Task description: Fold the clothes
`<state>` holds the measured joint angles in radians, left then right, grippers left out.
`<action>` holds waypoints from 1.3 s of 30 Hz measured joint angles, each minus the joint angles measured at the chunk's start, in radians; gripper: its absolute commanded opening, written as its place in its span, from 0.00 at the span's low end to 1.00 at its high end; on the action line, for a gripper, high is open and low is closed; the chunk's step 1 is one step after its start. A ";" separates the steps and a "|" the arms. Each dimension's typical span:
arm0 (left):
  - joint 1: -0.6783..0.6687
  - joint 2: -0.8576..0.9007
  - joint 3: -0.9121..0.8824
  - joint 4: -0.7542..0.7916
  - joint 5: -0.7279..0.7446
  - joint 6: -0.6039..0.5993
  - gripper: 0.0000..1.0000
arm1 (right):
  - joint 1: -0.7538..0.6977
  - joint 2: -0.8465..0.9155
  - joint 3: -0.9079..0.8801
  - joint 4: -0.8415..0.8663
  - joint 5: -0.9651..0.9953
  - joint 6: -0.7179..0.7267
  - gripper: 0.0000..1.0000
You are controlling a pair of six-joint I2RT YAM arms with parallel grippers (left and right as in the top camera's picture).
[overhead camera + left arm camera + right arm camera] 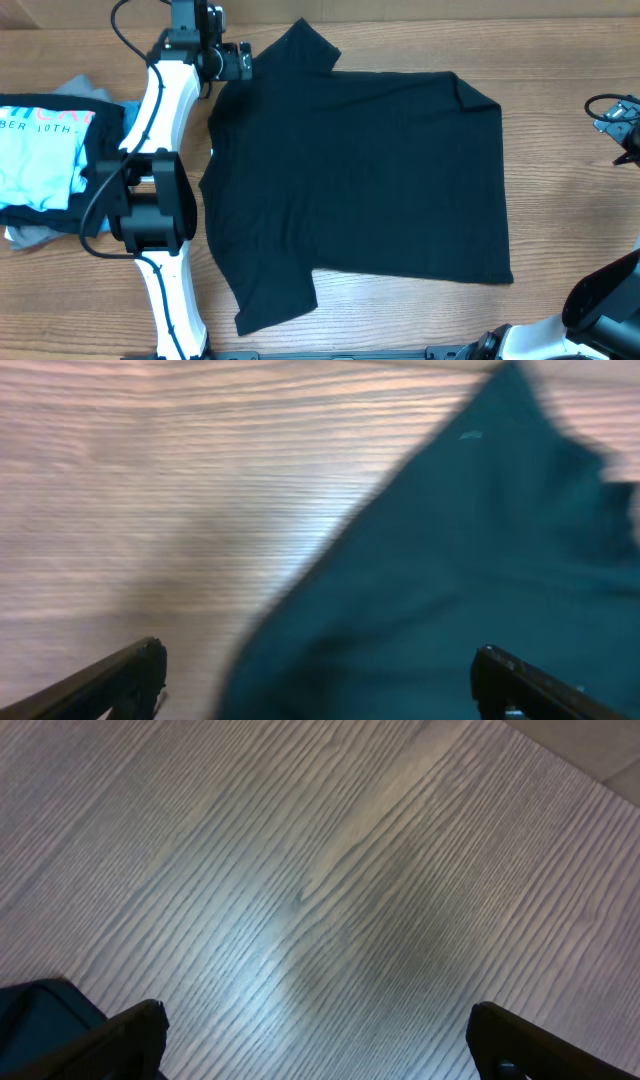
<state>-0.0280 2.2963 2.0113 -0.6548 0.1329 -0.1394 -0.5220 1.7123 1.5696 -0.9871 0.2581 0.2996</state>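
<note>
The clothes in use are a black short-sleeved T-shirt [370, 170], spread flat across the middle of the table with its neck toward the left. One sleeve points to the far edge, the other to the near edge. My left gripper [238, 62] hovers at the far-left shoulder, by the far sleeve. In the left wrist view the left gripper [320, 665] stands open above the shirt's edge [470, 580], holding nothing. My right gripper [625, 120] is at the table's right edge, apart from the shirt. Seen from its wrist, the right gripper [318, 1018] is open over bare wood.
A stack of clothes lies at the left edge: a light blue T-shirt with dark and red lettering [40, 150] on top of a black layer [100, 125], and a grey garment [25, 238] beneath. The left arm [155, 200] runs between stack and shirt.
</note>
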 measured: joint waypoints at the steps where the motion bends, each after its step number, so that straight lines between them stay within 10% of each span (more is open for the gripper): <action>1: -0.003 -0.006 0.015 -0.032 0.019 -0.017 1.00 | 0.000 0.000 0.000 0.000 0.000 0.000 1.00; 39: -0.004 -0.035 0.038 -0.142 0.100 -0.098 1.00 | 0.000 0.000 0.000 0.110 -0.241 0.007 1.00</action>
<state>-0.0319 2.2608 2.0495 -0.7963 0.2325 -0.2375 -0.5220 1.7123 1.5696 -0.8772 0.0170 0.3069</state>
